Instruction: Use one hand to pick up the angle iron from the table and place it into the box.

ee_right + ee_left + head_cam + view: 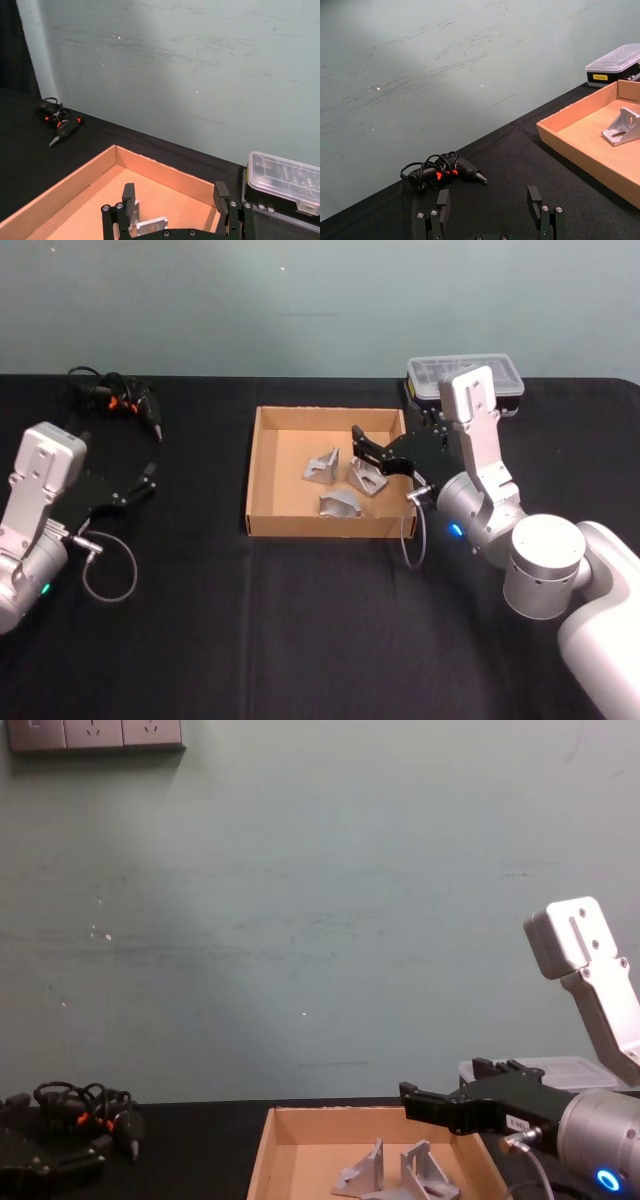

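Right gripper is hanging over the box with its fingers spread, nothing pinched, an angle iron sitting right under it beside two more inside. Looks like the drop-off step's done, so next it probably just draws back to the right and clears the low right wall. Left gripper is parked spread above the table, plenty of open room there.

Looks like a lab or workshop test bench — black-draped table against a bare, scuffed pale-green wall, wall sockets up top, a corded hand tool and a clear-lidded parts case lying about — no home furnishings.
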You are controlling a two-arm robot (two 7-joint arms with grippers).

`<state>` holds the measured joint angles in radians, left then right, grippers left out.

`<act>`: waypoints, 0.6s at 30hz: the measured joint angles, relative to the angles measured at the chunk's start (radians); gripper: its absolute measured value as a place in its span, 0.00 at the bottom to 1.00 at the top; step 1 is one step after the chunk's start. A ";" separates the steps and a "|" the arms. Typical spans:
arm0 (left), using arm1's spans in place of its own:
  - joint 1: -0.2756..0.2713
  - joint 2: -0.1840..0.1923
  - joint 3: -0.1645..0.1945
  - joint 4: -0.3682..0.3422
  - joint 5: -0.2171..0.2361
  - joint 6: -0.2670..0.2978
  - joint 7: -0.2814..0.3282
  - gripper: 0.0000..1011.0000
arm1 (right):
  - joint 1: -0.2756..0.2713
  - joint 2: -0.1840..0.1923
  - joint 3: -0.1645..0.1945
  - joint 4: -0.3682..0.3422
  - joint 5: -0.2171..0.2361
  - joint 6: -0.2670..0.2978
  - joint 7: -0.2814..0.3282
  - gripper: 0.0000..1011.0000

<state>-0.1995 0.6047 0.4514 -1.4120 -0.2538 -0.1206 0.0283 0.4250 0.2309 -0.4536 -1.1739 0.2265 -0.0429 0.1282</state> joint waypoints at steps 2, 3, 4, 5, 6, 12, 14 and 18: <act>0.000 0.000 0.000 0.000 0.000 0.000 0.000 1.00 | -0.005 -0.005 0.004 -0.003 -0.011 0.007 -0.012 0.99; 0.000 0.000 0.000 0.000 0.000 0.000 0.000 1.00 | -0.008 -0.007 0.006 -0.005 -0.016 0.011 -0.018 0.99; 0.000 0.000 0.000 0.000 0.000 0.000 0.000 1.00 | -0.010 -0.008 0.008 -0.006 -0.020 0.015 -0.021 0.99; 0.000 0.000 0.000 0.000 0.000 0.000 0.000 1.00 | -0.011 -0.009 0.009 -0.008 -0.022 0.017 -0.023 0.99; 0.000 0.000 0.000 0.000 0.000 0.000 0.000 1.00 | -0.015 -0.010 0.012 -0.011 -0.027 0.024 -0.027 0.99; 0.000 0.000 0.000 0.000 0.000 0.000 0.000 1.00 | -0.025 -0.012 0.025 -0.026 -0.029 0.052 -0.031 0.99; 0.000 0.000 0.000 0.000 0.000 0.000 0.000 1.00 | -0.025 -0.012 0.024 -0.025 -0.029 0.051 -0.032 0.99; 0.000 0.000 0.000 0.000 0.000 0.000 0.000 1.00 | -0.024 -0.011 0.023 -0.024 -0.029 0.047 -0.032 0.99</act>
<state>-0.1995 0.6047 0.4514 -1.4120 -0.2539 -0.1205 0.0283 0.4009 0.2195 -0.4310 -1.1977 0.1975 0.0042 0.0964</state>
